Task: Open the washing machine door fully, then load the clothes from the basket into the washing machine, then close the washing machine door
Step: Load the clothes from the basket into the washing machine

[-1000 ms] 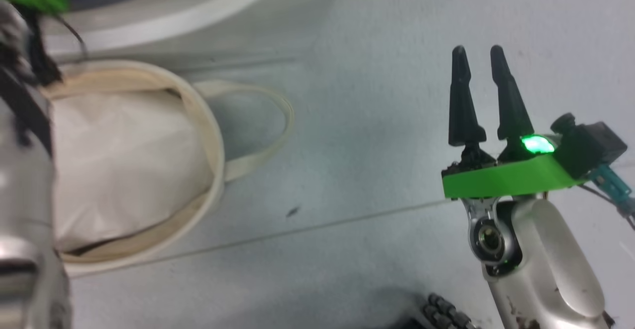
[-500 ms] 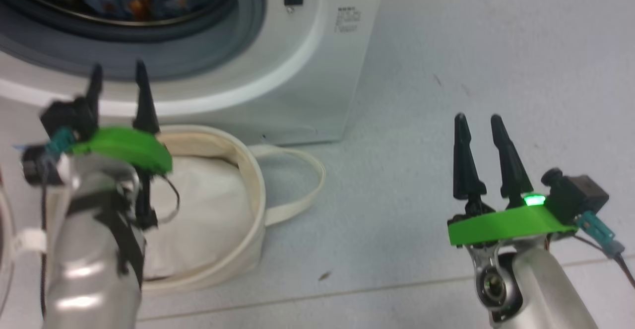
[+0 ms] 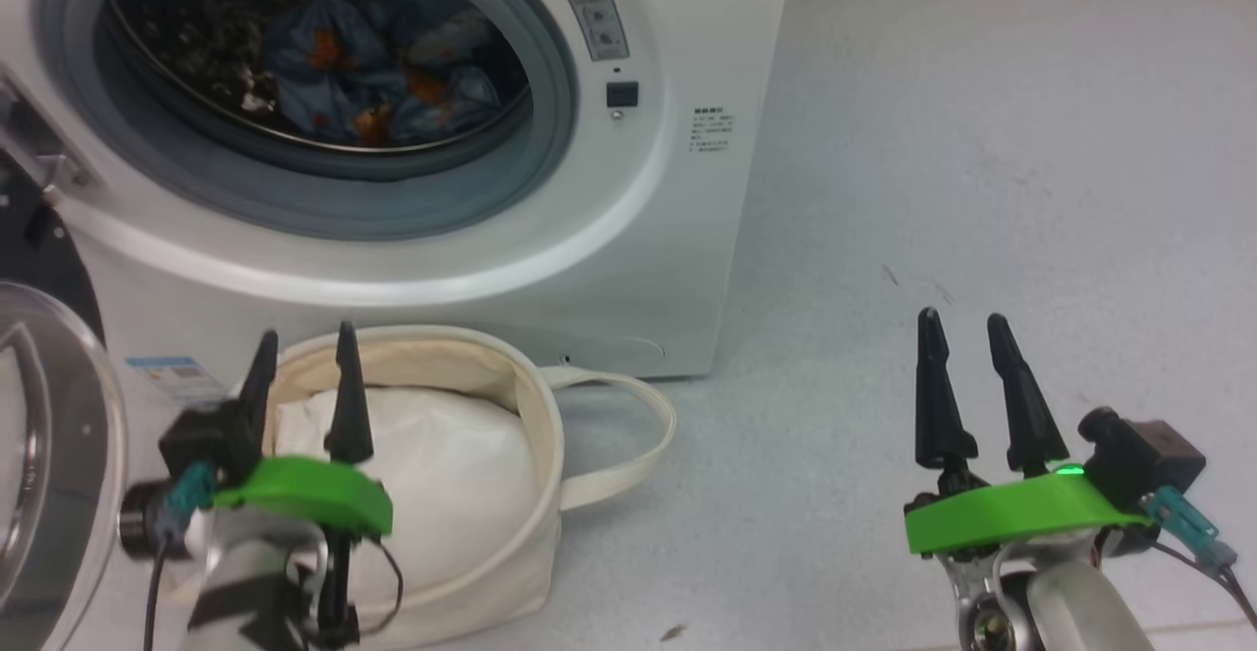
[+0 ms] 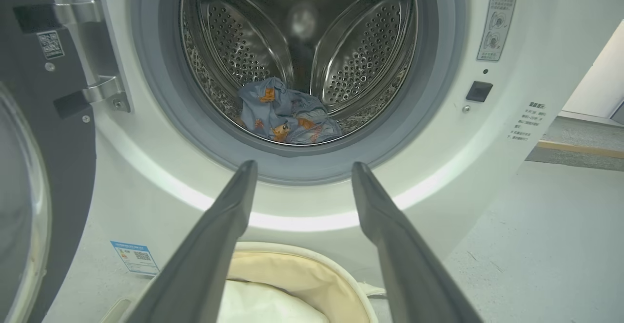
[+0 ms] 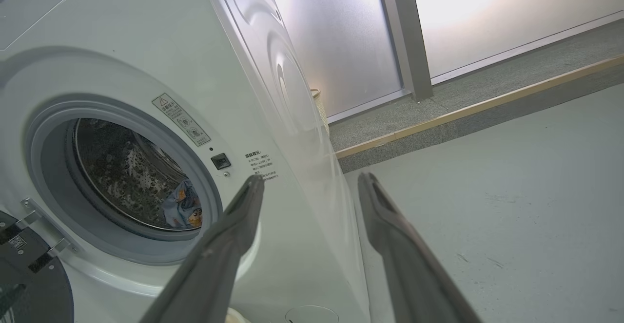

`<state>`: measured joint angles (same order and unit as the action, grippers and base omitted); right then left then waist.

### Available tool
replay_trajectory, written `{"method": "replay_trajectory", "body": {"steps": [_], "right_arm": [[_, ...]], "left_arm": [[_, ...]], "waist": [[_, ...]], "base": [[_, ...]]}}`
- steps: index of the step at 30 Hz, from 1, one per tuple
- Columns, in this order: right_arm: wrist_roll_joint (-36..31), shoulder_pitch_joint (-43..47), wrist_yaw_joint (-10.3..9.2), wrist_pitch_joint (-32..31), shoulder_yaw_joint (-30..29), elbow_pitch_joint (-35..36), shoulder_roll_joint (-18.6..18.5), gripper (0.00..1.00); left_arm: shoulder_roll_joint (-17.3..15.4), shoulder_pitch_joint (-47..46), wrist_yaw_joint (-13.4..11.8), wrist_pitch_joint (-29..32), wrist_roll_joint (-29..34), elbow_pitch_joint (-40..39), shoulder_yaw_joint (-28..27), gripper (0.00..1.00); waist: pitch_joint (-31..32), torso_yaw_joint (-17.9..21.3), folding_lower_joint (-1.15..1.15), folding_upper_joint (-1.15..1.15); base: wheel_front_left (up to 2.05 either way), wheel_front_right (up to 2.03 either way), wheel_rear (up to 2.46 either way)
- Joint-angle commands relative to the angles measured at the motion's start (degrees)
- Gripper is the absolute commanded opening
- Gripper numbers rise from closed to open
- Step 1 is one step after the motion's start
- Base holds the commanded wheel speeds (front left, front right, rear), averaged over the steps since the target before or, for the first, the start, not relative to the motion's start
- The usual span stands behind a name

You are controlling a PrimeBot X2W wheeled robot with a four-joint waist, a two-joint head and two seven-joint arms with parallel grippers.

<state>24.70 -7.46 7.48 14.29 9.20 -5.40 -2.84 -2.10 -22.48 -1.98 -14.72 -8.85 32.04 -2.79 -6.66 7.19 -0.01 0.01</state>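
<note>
Washing machine (image 3: 589, 268) stands on the floor (image 3: 933, 189) with its round mouth uncovered. The washing machine door (image 3: 59, 435) is swung out to the robot's left and is cut off by the head view's left edge, so just part of the glass bowl and a strip of black rim show. The left wrist view shows its hinges.

Clothes (image 3: 373, 72) lie low in the drum (image 4: 360, 45), blue fabric with orange print. Individual garments are hard to separate. The top of the drum is cropped in the head view.

Basket (image 3: 535, 455) sits on the floor just in front of the washer, below the mouth. A white bundle (image 3: 442, 464) fills it, and I cannot tell whether anything lies under that. One strap handle (image 3: 643, 445) loops out on the right side. The basket's near left part is hidden behind the left arm. A blue label sticker (image 3: 172, 376) is partly covered and its text is unreadable.

Left gripper (image 3: 306, 332) hovers over the basket, jaws spread, gripping nothing, fingers pointing at the washer. Right gripper (image 3: 962, 317) is well off to the right over bare floor, jaws spread and empty, its arm cut off at the bottom edge.
</note>
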Motion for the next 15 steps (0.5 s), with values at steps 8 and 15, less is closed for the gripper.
{"method": "replay_trajectory", "body": {"steps": [8, 15], "right_arm": [[-0.3, 2.2, 0.01, 0.7, 1.3, 0.6, 0.0, 1.0], [0.0, 2.8, 0.01, 0.7, 1.5, 0.6, 0.0, 1.0]], "left_arm": [[-0.8, 8.8, -3.2, -0.3, -2.6, -6.1, 2.3, 1.0], [-0.8, 12.1, -6.3, -0.3, -0.5, -8.6, 5.0, 1.0]], "waist": [[4.8, -1.0, 0.01, -0.01], [5.2, -1.2, 0.01, -0.01]], "base": [[0.0, 0.0, 0.0], [0.0, 0.0, 0.0]]}}
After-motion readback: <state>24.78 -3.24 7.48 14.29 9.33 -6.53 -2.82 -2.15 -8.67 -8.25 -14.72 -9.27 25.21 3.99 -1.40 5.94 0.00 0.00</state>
